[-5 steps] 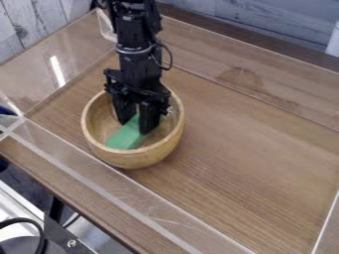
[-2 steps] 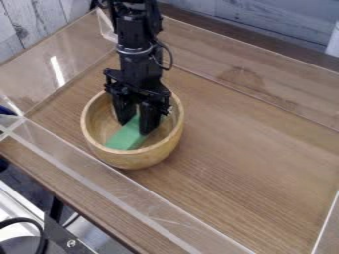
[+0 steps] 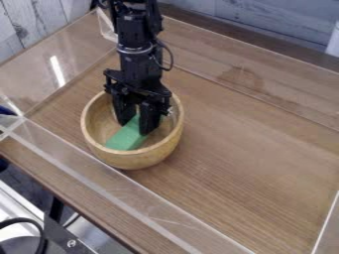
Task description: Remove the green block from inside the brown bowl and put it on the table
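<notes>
The brown bowl [image 3: 133,149] sits on the table [image 3: 252,149], left of its centre. Inside it lies the green block [image 3: 127,138], leaning against the near-left inner wall. My black gripper [image 3: 142,123] points straight down into the bowl. Its fingers are shut on the upper end of the green block. The block's lower end still rests in the bowl.
Low clear acrylic walls [image 3: 79,169] run around the table's edges, one just in front of the bowl. Bare tabletop lies to the right of the bowl and behind it. The arm's black column [image 3: 133,30] rises at the back left.
</notes>
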Robot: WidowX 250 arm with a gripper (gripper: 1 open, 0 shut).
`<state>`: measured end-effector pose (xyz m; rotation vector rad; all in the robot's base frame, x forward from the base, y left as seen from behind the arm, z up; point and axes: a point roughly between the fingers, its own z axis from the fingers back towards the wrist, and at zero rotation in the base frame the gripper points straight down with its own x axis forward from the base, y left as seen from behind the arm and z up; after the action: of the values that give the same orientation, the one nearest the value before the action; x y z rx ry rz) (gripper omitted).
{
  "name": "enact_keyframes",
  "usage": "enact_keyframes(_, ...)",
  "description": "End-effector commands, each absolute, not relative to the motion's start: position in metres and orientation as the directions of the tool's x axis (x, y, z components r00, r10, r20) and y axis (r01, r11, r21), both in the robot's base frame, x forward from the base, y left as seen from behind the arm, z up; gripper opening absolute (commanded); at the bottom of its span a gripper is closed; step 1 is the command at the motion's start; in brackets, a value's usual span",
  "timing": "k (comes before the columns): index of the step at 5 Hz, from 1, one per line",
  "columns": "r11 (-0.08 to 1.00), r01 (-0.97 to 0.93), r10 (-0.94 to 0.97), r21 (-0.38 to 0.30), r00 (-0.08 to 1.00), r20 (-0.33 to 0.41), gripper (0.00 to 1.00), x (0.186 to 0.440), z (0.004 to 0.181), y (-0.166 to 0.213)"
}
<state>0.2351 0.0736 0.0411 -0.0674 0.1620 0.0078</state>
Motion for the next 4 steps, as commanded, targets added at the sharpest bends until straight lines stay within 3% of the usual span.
enact_keyframes(1,0.999,-0.004,0.001,-0.035,0.997,-0.079,0.0,0.248,0.0624,0.0767)
enact_keyframes(4,0.999,-0.012,0.009,-0.034,0.997,-0.081,0.0,0.2483,0.0676,0.0753)
